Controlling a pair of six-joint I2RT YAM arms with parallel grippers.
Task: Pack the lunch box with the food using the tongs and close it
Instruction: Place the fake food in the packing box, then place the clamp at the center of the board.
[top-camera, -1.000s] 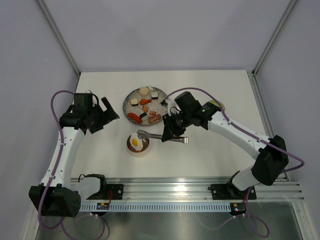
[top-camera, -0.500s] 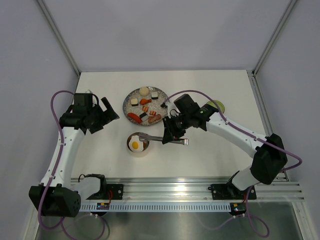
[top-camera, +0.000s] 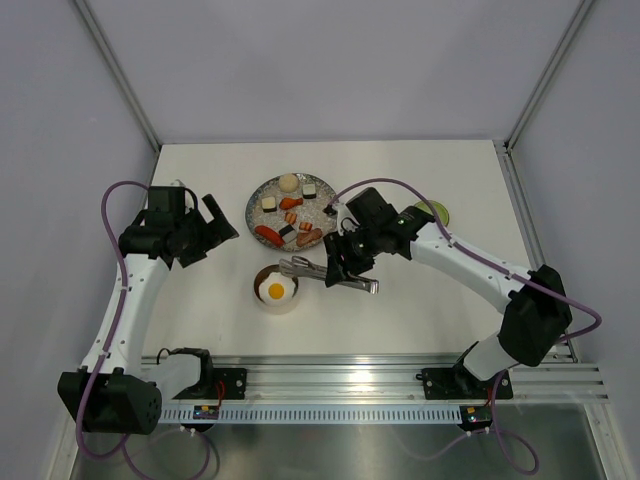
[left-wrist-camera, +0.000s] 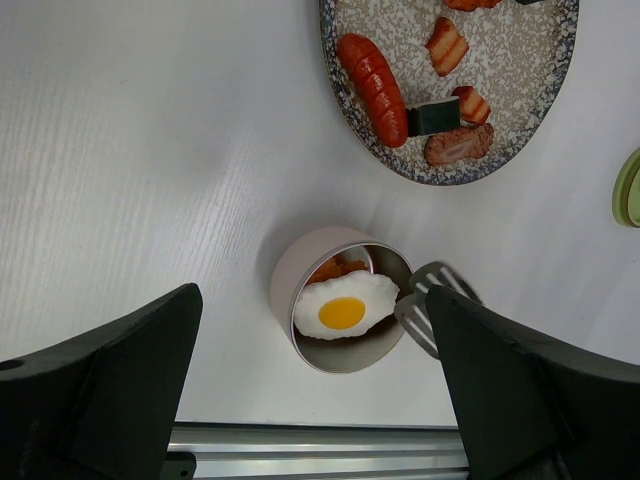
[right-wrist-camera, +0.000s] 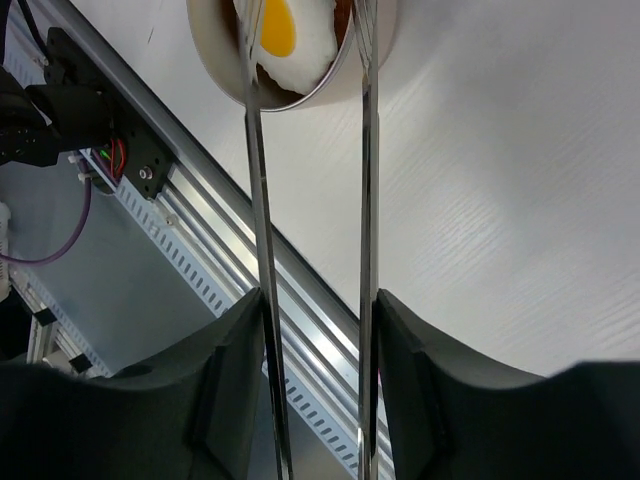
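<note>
The table (top-camera: 420, 300) carries the whole setup. The left arm is parked at the left side, its left gripper (top-camera: 207, 228) spread wide and empty, well apart from the work.

The right gripper (top-camera: 341, 268) clamps the tongs (right-wrist-camera: 362, 200) by their two arms, fingers pressing on the outer sides. Compared with a second ago, this clamp has relaxed: the tong arms, then pinched together on the fried egg (left-wrist-camera: 345, 310), now stand apart, with their tips at the back right rim of the lunch box (left-wrist-camera: 285, 290).

Result: the egg is released and lies flat, yolk up, inside the lunch box, on top of an orange-brown piece. This transfer appears complete.

The plate (left-wrist-camera: 520, 90), just behind the lunch box, holds the remaining food, including a red sausage (left-wrist-camera: 373, 78). The green lid (left-wrist-camera: 630, 188) lies to the right, behind the right arm. Packing is partway done; closing is not yet begun.
</note>
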